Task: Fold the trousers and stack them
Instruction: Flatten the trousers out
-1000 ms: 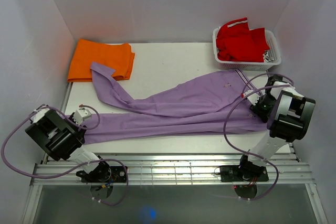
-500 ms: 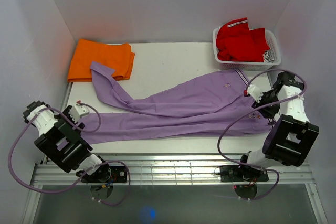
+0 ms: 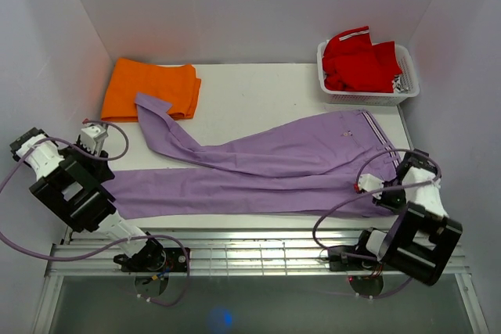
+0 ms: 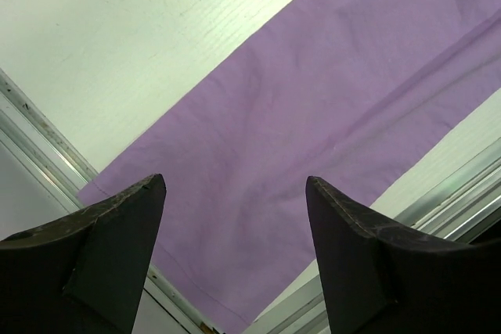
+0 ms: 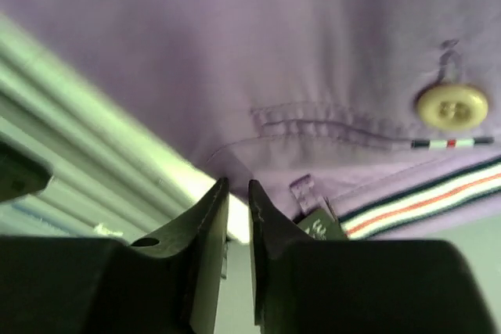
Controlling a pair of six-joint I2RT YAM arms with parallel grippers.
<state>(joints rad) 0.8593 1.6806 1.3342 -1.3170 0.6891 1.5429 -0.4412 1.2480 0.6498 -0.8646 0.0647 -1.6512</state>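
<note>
The lilac trousers lie flat across the table, waistband with striped trim at the right and legs running left. One leg angles up onto the orange garment. My left gripper hovers open and empty above the near leg's hem, its jaws wide apart. My right gripper is at the near corner of the waistband. In the right wrist view it is all but shut, with its tips at the fabric's edge by a button. Nothing shows between the jaws.
A folded orange garment lies at the far left. A white basket holding a red garment stands at the far right. A slatted metal rail runs along the near edge. White walls close in on both sides.
Both arms swung. The left gripper moved back and left, away from the hem. The right gripper moved toward the near edge. The waistband end now lies spread flat.
</note>
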